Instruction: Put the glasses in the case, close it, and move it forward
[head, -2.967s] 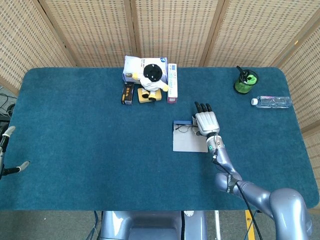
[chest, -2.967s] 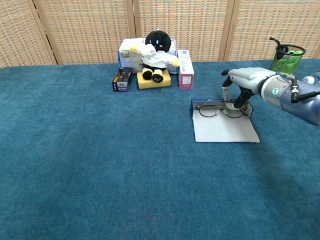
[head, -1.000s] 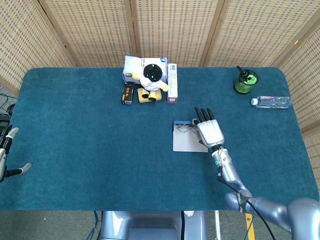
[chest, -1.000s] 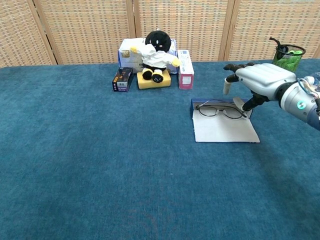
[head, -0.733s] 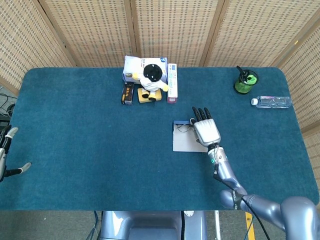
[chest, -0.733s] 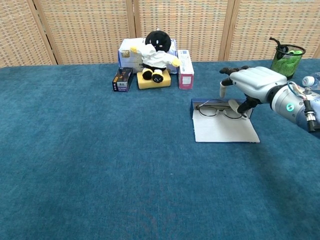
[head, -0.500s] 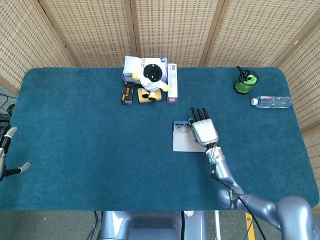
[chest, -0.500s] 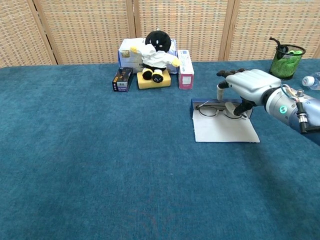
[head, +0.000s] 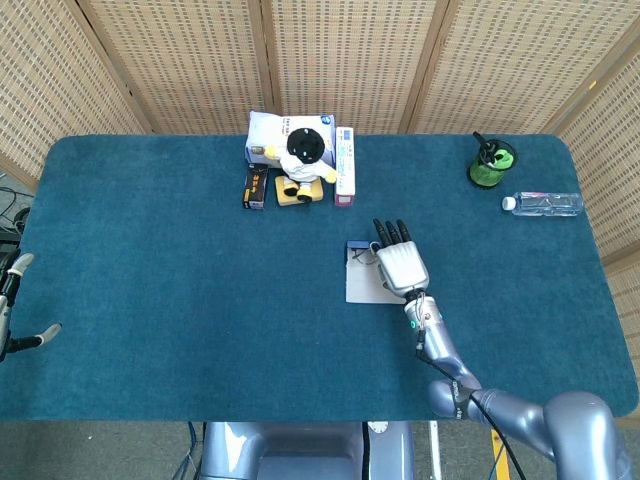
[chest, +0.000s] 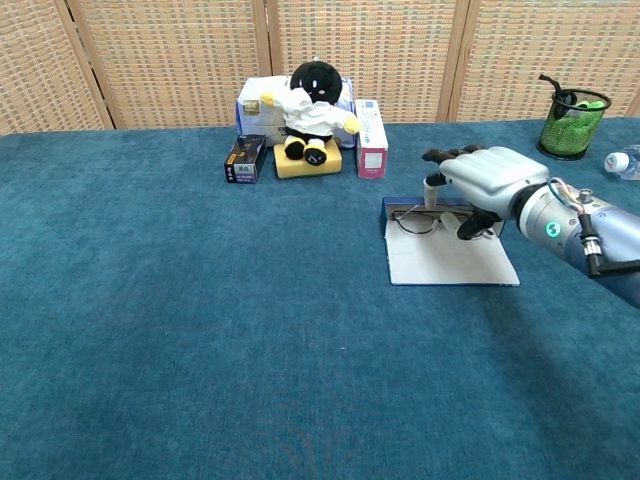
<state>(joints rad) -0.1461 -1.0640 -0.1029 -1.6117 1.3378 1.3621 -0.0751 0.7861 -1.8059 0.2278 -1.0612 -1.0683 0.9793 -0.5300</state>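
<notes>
Hovering over the far end of the open case (chest: 450, 262), the right hand (chest: 478, 180) sits palm-down above the glasses (chest: 418, 220) — fingers curled downward around the right lens area, though whether they actually pinch the frame I cannot tell. The glasses lie in the blue tray at the case's far edge, grey flap spread flat toward the near side on the blue table (head: 180, 290). Left hand (head: 12, 310) rests at the table's left edge, fingers apart, holding nothing. Plush toy (chest: 312, 110) and boxes stand behind — a green pen cup (head: 491, 162) and water bottle (head: 543, 203) far right.
</notes>
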